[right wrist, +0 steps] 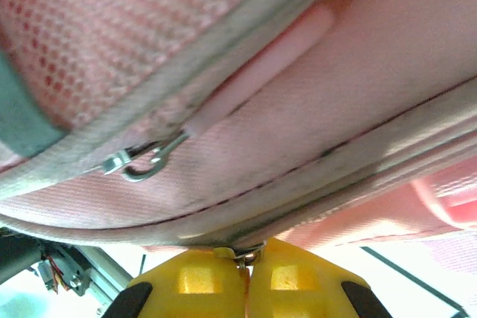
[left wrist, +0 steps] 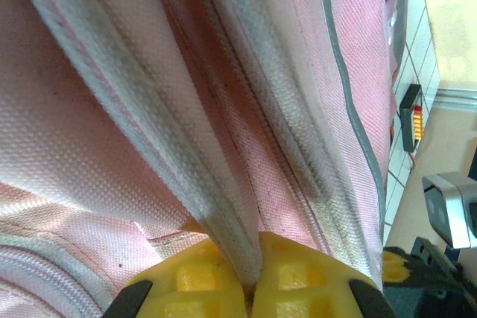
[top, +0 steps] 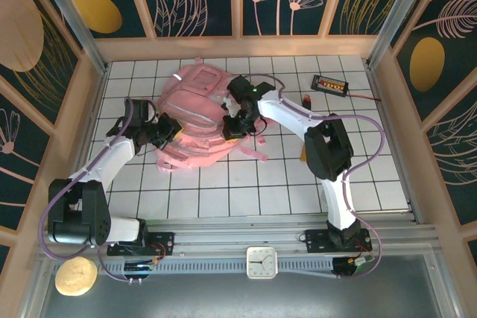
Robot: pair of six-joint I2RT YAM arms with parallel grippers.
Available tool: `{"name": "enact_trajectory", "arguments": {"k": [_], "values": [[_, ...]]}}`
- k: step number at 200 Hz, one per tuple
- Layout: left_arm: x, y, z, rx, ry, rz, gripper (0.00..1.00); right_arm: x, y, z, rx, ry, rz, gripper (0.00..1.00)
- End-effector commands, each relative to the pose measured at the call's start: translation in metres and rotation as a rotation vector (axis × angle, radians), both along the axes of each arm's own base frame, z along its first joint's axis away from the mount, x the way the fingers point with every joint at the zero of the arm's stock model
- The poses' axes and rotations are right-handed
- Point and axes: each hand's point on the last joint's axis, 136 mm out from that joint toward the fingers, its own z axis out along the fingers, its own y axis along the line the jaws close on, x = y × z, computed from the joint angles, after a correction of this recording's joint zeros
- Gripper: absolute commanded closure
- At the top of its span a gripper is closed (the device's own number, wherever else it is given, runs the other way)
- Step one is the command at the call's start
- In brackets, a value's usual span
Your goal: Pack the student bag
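The student bag (top: 195, 113) lies flat on the tiled counter (top: 223, 199), towards its far edge and slightly left of the middle. Loose pink straps (top: 252, 153) trail off its near right side. Both end effectors sit against it, and from above their yellow fingertips show at the edge of the black wrist housings. The left end effector (top: 162, 133) is at the bag's left edge. Its wrist camera shows the yellow fingers (left wrist: 197, 277) pinched narrow on a grey-white piped fold of the fabric, their lower parts cut off by the frame. The right end effector (top: 233, 126) is at the bag's right side. In its wrist view the yellow fingers (right wrist: 201, 281) are pressed together on the bag's lower seam, with a small metal bit (right wrist: 246, 255) between the tips that is too small to identify. Above them a metal zip puller (right wrist: 145, 161) with a pink tab lies against the fabric, apart from the fingers. Whether the bag is open cannot be told.

The bag's far end lies close to the counter's far edge. Open tiles run along the near edge between the two arms and along the right edge. A black device (top: 330, 83) with an orange lit strip sits near the far right corner
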Motion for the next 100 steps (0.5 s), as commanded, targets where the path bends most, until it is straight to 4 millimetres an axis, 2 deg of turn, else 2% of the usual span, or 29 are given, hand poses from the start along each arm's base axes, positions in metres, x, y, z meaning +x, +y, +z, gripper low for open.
{"name": "enact_trajectory", "arguments": {"k": [1,25,33,36,51,81,100], "values": [[0.010,0.022,0.022,0.103,-0.088,0.009,1.00,0.009,-0.050,-0.002,-0.149,-0.005,-0.038,1.00],[0.004,0.025,0.023,0.146,-0.084,-0.025,1.00,0.032,-0.073,-0.011,-0.162,-0.018,-0.097,1.00],[0.001,0.025,0.022,0.152,-0.081,-0.033,1.00,0.036,-0.072,-0.012,-0.160,-0.030,-0.099,1.00],[0.001,0.025,0.021,0.153,-0.078,-0.036,1.00,0.045,-0.082,-0.014,-0.160,-0.030,-0.128,1.00],[-0.003,0.024,0.018,0.151,-0.071,-0.044,1.00,0.063,-0.094,-0.016,-0.160,-0.039,-0.170,1.00],[-0.006,0.024,0.012,0.141,-0.056,-0.046,1.00,0.094,-0.109,-0.018,-0.159,-0.065,-0.224,1.00],[-0.005,0.024,0.014,0.137,-0.059,-0.049,1.00,0.106,-0.113,-0.014,-0.151,-0.074,-0.231,1.00]]}}
